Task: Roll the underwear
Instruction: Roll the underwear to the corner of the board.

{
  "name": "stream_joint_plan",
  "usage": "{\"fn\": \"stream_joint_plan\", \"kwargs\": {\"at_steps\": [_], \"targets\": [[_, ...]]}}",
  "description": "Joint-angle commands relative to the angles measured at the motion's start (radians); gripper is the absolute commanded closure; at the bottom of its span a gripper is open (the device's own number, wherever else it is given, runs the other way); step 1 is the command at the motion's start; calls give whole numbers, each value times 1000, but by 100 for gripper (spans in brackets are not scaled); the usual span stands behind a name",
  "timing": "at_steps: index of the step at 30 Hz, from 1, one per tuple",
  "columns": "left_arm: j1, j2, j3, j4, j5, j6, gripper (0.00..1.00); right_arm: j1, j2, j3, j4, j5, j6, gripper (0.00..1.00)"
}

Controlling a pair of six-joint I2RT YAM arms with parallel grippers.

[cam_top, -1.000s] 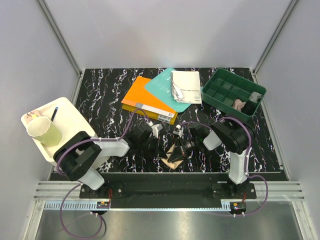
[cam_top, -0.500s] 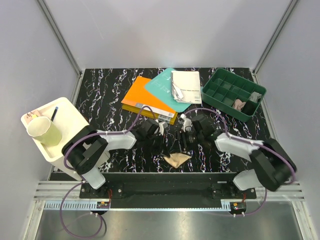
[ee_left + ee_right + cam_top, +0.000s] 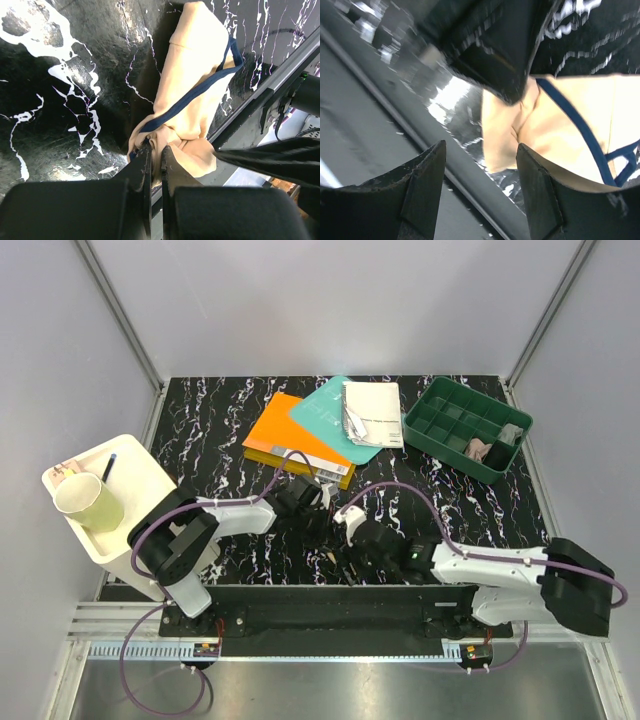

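Same black marble table (image 3: 230,420); the big change is the right arm (image 3: 490,565), which has turned its gripper and opened it in the last second. Right gripper (image 3: 481,155) now hangs with fingers apart just beside the beige underwear (image 3: 192,55), gripping nothing. Left gripper (image 3: 156,150) is pinched on its bunched end. Fabric lies crumpled at the near table edge, navy edging (image 3: 195,92) showing. I read this as a re-grip; no roll formed yet.
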Motion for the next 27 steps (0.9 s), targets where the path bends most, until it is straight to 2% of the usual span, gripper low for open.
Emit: {"fn": "stream_joint_plan", "kwargs": {"at_steps": [1, 4, 7, 10, 11, 13, 14, 16, 17, 19, 20, 24, 27], "targets": [[4, 31, -10, -83, -47, 38, 100, 66, 96, 69, -34, 197, -27, 35], [8, 25, -12, -83, -50, 38, 100, 83, 153, 92, -42, 228, -25, 36], [11, 22, -13, -86, -47, 41, 100, 97, 179, 100, -49, 259, -10, 42], [12, 16, -18, -86, -47, 41, 100, 95, 199, 103, -59, 288, 7, 67], [12, 13, -18, -86, -46, 40, 100, 95, 204, 105, -60, 286, 12, 79], [17, -5, -27, -77, -49, 33, 100, 97, 214, 102, -60, 277, 27, 87], [20, -15, -33, -71, -52, 23, 91, 97, 214, 91, -53, 259, 33, 92], [41, -59, -58, -50, -53, 14, 77, 91, 193, 74, -7, 239, 35, 93], [50, -79, -68, -37, -56, 3, 62, 81, 181, 45, 18, 195, 35, 93], [80, -148, -108, 0, -76, -14, 51, 28, 126, 11, 95, 136, 39, 95], [89, -172, -119, 10, -84, -17, 43, 6, 106, -19, 136, 71, 41, 95], [110, -291, -167, 58, -157, -25, 30, -110, -11, -85, 239, -89, 68, 95], [110, -344, -190, 88, -193, -37, 26, -179, -66, -137, 312, -187, 128, 95]]}}
